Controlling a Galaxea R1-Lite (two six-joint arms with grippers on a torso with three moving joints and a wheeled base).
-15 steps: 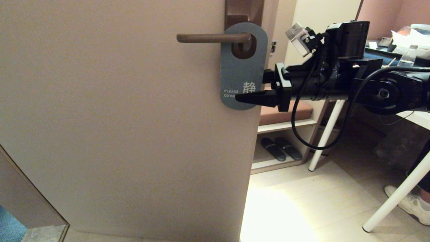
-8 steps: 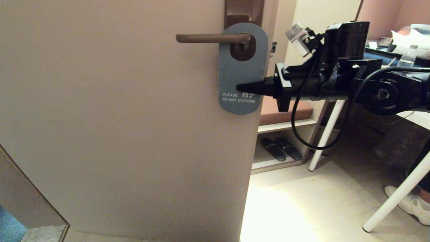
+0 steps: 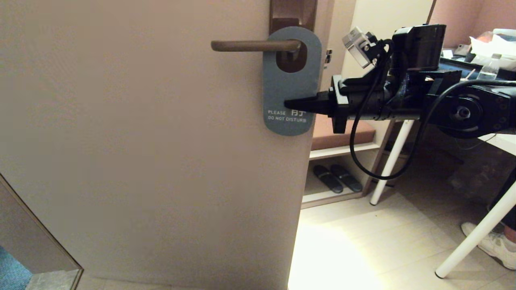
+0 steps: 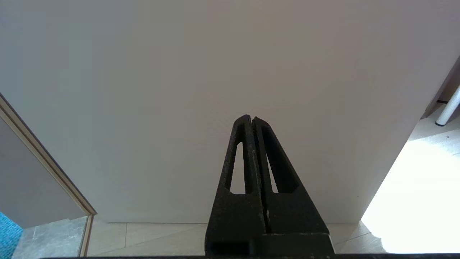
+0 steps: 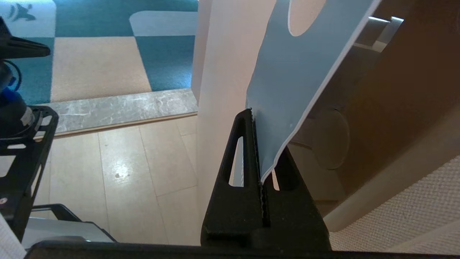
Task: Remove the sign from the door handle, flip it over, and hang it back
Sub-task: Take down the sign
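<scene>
A: What's nearest?

B: The left pincer [image 4: 252, 120], parked low in front of the door [image 3: 141, 141], its fingers clenched together with nothing between them.

A: And the right one?

B: The right pincer [image 3: 288, 105] reaches in level from the right and is clamped on the sign [image 3: 291, 80], pinching its right edge just above the words "PLEASE DO NOT DISTURB". The right wrist view shows the card squeezed between both fingers [image 5: 244, 144].

A: Where's the sign?

B: Hanging blue side out, its hole around the door handle [image 3: 254, 45], which sticks out level from the dark plate [image 3: 292, 14].

A: Beyond the door?

B: Slippers [image 3: 336, 178] under a shelf, then white desk legs [image 3: 389, 161].
</scene>
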